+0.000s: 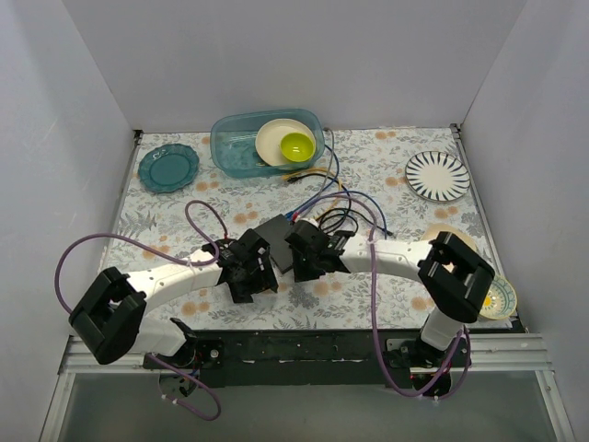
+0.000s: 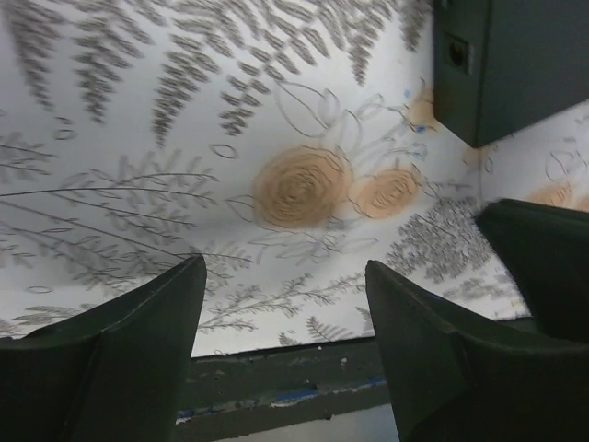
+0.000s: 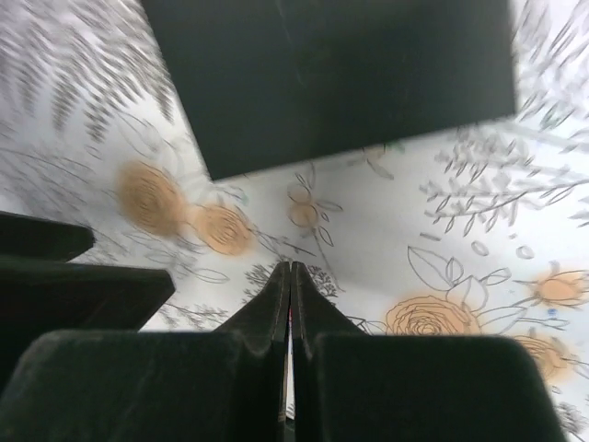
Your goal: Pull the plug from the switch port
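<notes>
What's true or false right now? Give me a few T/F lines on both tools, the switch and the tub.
1. The left tool is open with nothing between its fingers. True.
2. The right tool is shut on the plug. False: its fingers are pressed together with nothing between them, short of the switch.
3. A yellow-green bowl sits inside the teal tub. True.
4. The switch lies inside the teal tub. False: it lies on the table, between the two tools.
5. The striped plate is at the far left. False: it is at the far right, and the teal plate is on the left.
</notes>
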Robot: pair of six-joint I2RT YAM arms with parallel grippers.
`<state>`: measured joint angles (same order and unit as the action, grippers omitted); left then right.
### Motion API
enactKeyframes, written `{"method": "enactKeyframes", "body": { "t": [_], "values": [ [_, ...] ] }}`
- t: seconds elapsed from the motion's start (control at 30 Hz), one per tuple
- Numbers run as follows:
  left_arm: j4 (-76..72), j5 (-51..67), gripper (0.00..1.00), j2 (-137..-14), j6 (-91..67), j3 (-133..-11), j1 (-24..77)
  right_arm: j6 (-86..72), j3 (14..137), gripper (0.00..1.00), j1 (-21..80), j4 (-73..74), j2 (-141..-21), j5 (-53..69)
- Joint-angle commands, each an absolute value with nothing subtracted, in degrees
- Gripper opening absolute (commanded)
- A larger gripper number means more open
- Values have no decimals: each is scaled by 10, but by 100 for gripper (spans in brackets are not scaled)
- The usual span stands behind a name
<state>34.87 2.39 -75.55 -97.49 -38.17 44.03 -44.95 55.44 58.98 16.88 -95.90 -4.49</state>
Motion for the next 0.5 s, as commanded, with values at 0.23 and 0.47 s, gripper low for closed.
{"method": "enactKeyframes", "body": {
  "t": [0.23, 0.47],
  "values": [
    [434, -102, 71, -641, -1016, -419, 440, -274, 751, 21, 409, 236, -937, -128],
    [449, -87, 71, -622, -1006, -412, 441, -204, 993, 22, 358, 280, -1156, -107]
  ]
}}
